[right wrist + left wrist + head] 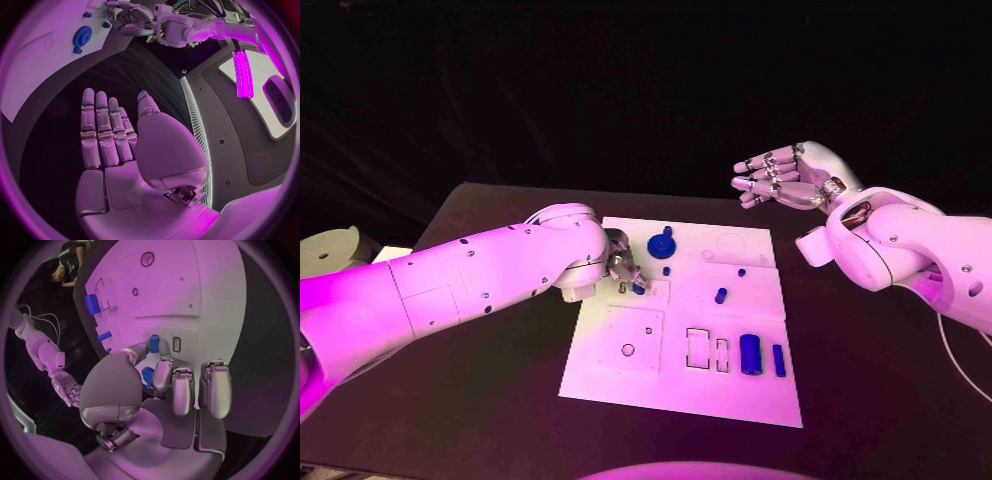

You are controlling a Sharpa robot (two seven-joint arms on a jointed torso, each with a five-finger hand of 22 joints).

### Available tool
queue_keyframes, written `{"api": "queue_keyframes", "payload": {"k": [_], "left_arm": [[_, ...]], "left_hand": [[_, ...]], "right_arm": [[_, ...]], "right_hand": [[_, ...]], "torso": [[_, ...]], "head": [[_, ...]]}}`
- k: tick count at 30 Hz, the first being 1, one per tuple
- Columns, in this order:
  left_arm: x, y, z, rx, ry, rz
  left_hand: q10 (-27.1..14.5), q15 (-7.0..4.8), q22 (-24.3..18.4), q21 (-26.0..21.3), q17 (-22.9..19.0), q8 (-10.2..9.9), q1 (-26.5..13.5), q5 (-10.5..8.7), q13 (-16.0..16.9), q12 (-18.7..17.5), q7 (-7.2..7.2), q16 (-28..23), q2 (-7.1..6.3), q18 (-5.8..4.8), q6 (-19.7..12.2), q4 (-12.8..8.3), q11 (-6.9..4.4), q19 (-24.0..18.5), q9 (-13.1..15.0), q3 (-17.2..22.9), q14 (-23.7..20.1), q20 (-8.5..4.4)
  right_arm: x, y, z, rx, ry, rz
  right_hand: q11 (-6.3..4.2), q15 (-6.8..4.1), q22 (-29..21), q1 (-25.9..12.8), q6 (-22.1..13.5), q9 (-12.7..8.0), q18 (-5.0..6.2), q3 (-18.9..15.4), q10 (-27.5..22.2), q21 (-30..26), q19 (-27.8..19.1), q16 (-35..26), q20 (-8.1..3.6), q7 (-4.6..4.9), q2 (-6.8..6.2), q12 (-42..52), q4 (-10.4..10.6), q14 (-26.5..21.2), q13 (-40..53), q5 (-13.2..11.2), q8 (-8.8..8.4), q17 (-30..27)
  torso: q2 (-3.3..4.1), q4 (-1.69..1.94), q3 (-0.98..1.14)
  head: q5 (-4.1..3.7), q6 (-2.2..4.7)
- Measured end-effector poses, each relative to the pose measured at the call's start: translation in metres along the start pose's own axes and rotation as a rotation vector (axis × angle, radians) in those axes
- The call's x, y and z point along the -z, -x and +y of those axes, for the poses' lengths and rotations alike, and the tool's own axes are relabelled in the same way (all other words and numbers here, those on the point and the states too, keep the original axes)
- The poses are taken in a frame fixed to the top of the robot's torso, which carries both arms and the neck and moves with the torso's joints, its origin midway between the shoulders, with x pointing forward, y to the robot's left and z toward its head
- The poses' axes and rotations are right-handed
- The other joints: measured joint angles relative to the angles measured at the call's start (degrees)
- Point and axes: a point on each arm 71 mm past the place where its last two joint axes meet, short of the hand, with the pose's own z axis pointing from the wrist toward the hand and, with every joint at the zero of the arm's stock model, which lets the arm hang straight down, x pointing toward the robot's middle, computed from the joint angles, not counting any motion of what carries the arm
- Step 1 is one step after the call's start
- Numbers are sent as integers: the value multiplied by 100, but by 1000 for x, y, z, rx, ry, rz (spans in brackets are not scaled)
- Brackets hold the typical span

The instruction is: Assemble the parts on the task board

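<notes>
Task board (pixel 678 388): smooth white plate, looks like matt plastic w/ a faint sheen; table (pixel 877 400) is black, matt, non-reflective. Parts, e.g. the blue cylinder (pixel 751 354) & blue gear (pixel 82 36), look like smooth moulded plastic. Left hand (pixel 169 385) & right hand (pixel 783 177): silvery, metal-look, semi-gloss fingers; arm shells glossy white plastic.

Two glossy white arms with rounded, bulging shell segments carry small dark screw holes along their casings; the left arm (pixel 459 285) is broad and smooth, the right arm (pixel 913 250) ends in a swollen wrist housing with a dark recess near the joint. Each ends in a silver metallic hand: the left hand (pixel 169 390) shows blocky segmented fingers and a domed thumb base; the right hand (pixel 125 145) has jointed fingers ringed by dark bands; a thin pale cable (pixel 966 365) trails beside the right arm.
</notes>
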Motion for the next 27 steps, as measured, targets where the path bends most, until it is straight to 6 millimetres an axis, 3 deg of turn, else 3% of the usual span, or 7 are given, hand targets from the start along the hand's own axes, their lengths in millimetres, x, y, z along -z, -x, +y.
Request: {"api": "queue_keyframes", "payload": {"k": [3,5,27], "left_arm": [[0,-1,-1,-7,-2,6],[-1,-2,-2,-12,-3,9],[-3,-2,-2,-33,6,17]], "left_hand": [[32,-12,0,0,0,4,-86,0,33,35,-30,0,-1,0,71,39,7,0,14,-70,12,0],[50,-20,0,0,0,11,-115,0,54,60,-38,0,26,-67,83,61,-11,0,10,-92,20,0],[152,-40,0,95,-1,72,-439,1,199,145,-91,0,-28,-67,215,267,-31,0,-39,-504,-1,-41]], "right_arm": [[0,0,0,-5,-1,1],[0,0,0,-8,-2,1],[0,-1,0,-19,-5,2]], "right_hand": [[0,0,-17,0,0,0,0,0,0,-8,23,0,-23,0,0,-30,0,0,-23,0,0,-46],[0,0,-25,0,0,0,0,0,0,-39,23,0,-23,0,0,-30,0,0,-34,0,0,-69],[49,62,-57,-69,-42,-5,-1,-15,-16,-194,63,0,18,40,21,-134,-78,-62,-59,24,-23,-298]], "torso": [[0,1,1],[0,1,1],[0,4,-2]], "head": [[-1,-2],[-1,-2],[-25,-8]]}}
